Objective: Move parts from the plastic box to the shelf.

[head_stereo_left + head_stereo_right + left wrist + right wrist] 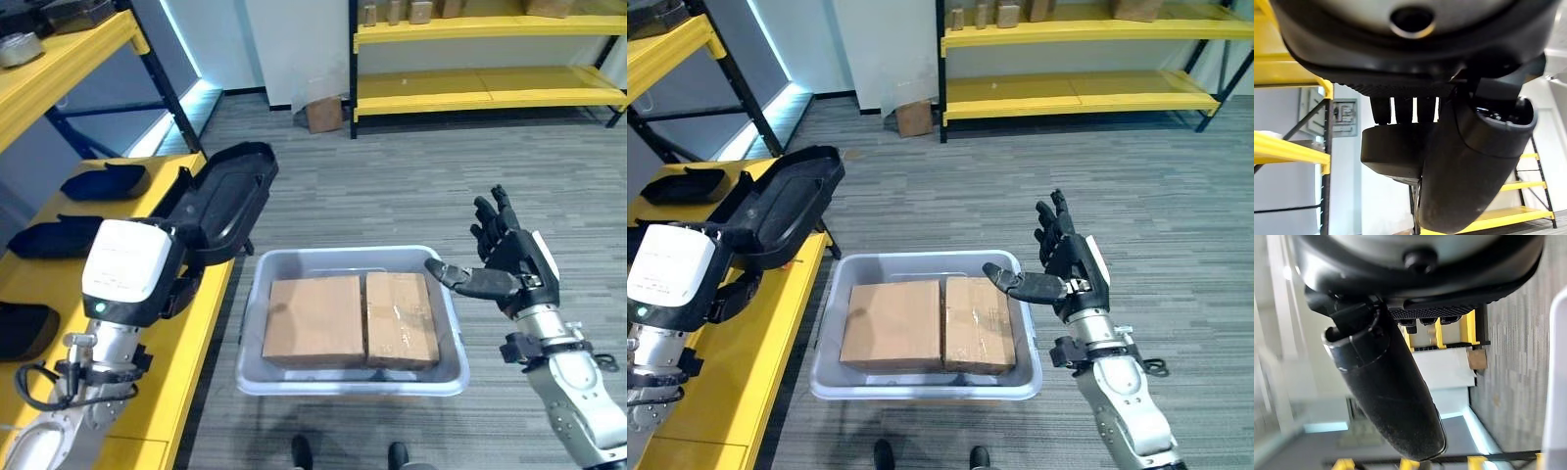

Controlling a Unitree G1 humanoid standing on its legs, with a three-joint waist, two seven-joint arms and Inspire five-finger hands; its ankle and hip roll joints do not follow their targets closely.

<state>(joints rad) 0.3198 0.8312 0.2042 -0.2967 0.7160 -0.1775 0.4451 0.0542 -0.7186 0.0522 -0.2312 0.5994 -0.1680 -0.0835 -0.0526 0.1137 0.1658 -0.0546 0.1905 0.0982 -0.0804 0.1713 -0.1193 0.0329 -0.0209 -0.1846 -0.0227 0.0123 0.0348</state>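
Left hand [191, 257] raised over the yellow shelf [196, 338], fingers curled round a black molded tray [227, 198], tilted up on edge. Right hand [509, 259] spread, empty, just right of the grey plastic box [441, 377]. 2 cardboard boxes [353, 318] side by side inside. 3 more black trays [103, 181] on the shelf.

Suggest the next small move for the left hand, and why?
Probably lower the black tray-shaped part onto a bare stretch of the yellow shelf. The left hand holds it tilted up over the shelf's edge, beside other black parts already lying there. The right hand hangs open by the plastic box.
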